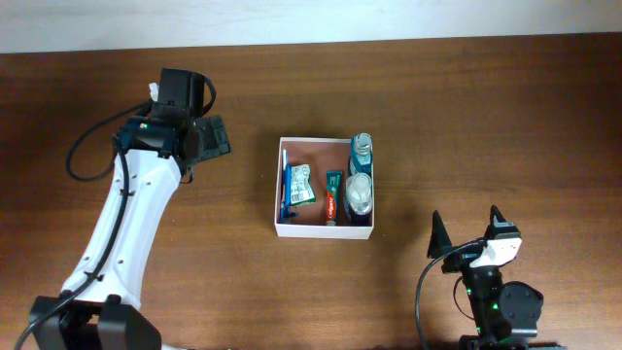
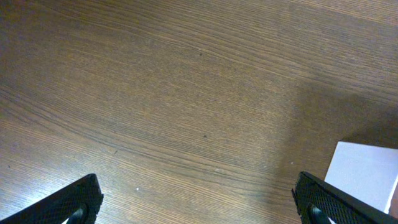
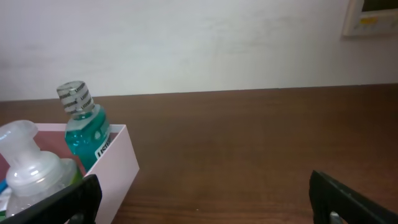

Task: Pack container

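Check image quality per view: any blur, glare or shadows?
Overhead: sharp, even light, no strong glare on the table. Left wrist: wood grain crisp, with a soft shadow darkening the wood beside the container corner. Right wrist: the softest view. The pump bottle up close is blurred, the mouthwash is a little clearer, and the wall is pale and flat.

— How many boxes are sitting on the surface (image 1: 486, 117)?
— I'm counting one container (image 1: 325, 231).
— And what is lying in it?
— I'm seeing two bottles: one teal mouthwash bottle (image 1: 362, 149) and one clear bottle (image 1: 360, 194). I'm also counting one toothpaste tube (image 1: 333, 194), one green-and-white packet (image 1: 302, 185), and one blue item (image 1: 285, 194) I'm failing to identify.
— Arms?
— Two are showing: one left arm (image 1: 131, 224), one right arm (image 1: 501, 301).
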Controlling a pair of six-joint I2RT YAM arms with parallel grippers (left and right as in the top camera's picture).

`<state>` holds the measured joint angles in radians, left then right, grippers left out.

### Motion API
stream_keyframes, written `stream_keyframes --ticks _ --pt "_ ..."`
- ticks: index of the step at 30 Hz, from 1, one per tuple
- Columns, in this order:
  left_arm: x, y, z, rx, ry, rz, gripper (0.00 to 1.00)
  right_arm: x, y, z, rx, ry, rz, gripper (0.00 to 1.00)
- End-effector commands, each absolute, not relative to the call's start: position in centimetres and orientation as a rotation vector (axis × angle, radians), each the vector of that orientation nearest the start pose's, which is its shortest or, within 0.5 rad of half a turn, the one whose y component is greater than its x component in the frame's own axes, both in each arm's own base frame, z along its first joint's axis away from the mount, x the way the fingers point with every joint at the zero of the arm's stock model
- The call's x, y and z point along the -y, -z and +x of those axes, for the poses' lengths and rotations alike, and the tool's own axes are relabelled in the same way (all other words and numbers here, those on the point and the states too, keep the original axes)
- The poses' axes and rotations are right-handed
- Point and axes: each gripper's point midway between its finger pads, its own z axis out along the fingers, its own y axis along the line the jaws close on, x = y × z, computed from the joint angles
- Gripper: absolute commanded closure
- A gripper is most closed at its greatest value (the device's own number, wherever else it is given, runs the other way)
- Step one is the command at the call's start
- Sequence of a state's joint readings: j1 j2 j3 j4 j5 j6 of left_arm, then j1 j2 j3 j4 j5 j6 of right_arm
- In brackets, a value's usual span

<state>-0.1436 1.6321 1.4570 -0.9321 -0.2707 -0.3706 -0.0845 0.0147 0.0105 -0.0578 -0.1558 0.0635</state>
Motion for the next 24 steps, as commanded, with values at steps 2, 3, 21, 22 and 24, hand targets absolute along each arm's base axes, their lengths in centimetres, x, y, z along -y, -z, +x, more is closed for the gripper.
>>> stream_keyframes --ticks 2,3,21,22,24 --pt "0.81 -18.43 39.85 -2.579 -0.203 -0.381 0.01 0.6 -15.87 24.59 -1.637 -0.035 0.029 0.02" --pt "0.81 -18.42 39.84 -2.58 -0.203 -0.381 0.01 0.71 -15.82 24.58 -1.639 -0.03 0.034 0.01" --pt "0.81 -18.43 39.85 -2.579 -0.203 -0.381 0.01 1.08 -15.8 24.58 -1.639 -0.012 0.05 0.02" --pt "0.81 -18.43 39.85 -2.579 -0.203 -0.381 0.01 1.08 -15.8 24.58 -1.639 -0.012 0.05 0.02" --pt "0.81 -18.42 39.84 -2.58 -0.203 -0.381 0.01 1.07 -15.8 24.58 -1.639 -0.012 0.049 0.02"
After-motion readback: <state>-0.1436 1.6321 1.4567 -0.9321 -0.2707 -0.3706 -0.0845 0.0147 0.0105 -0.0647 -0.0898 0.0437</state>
